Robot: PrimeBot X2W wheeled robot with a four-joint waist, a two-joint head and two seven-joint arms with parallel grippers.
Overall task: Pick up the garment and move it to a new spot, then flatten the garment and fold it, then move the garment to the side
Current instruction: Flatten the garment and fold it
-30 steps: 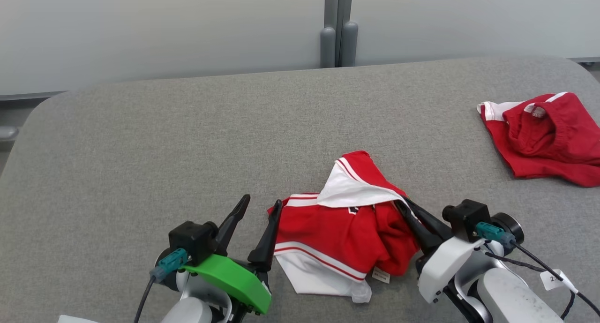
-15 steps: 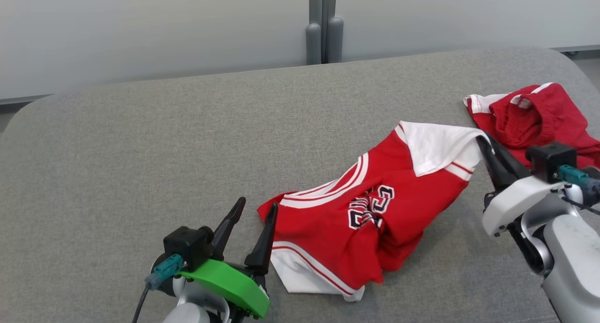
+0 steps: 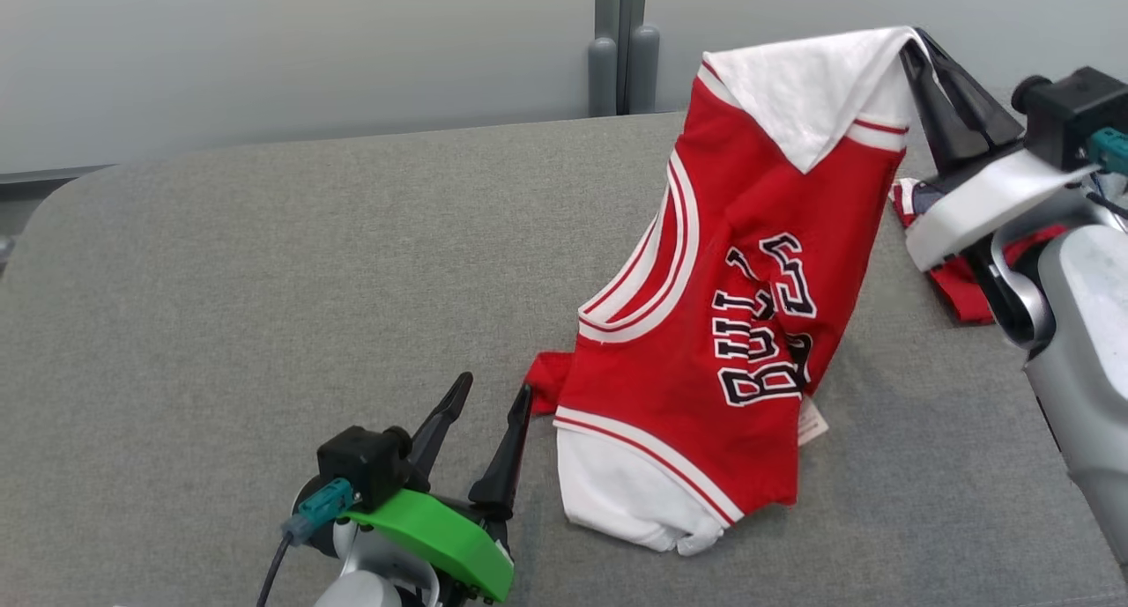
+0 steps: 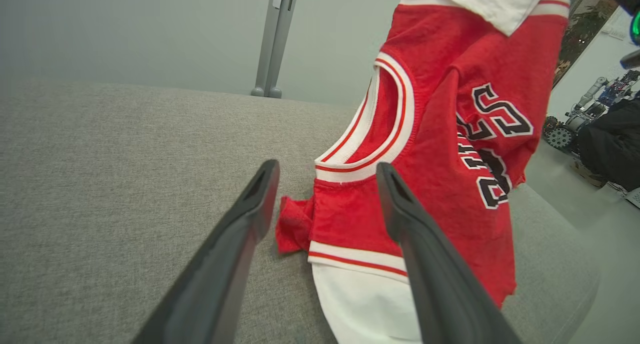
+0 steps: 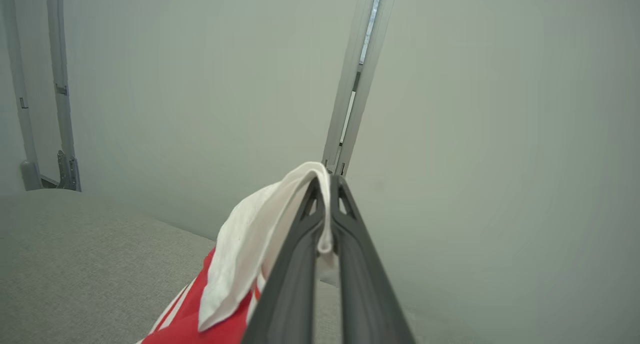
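A: High over the right side of the tabletop [image 3: 264, 281], clamping the right hand [image 3: 909, 45] on the garment [image 3: 749, 237] by its white corner, and lifting it well above where it was half a second ago.

B: Leaving the tabletop entirely?

A: Not quite. Trailing its white lower hem there, just beside the left hand [image 3: 493, 387], and hanging nearly upright now instead of lying draped.

B: And doing what with the left hand?

A: Keeping it spread open, low and near, holding nothing. Partly hiding the other red garment [image 3: 956, 281] behind the right arm.
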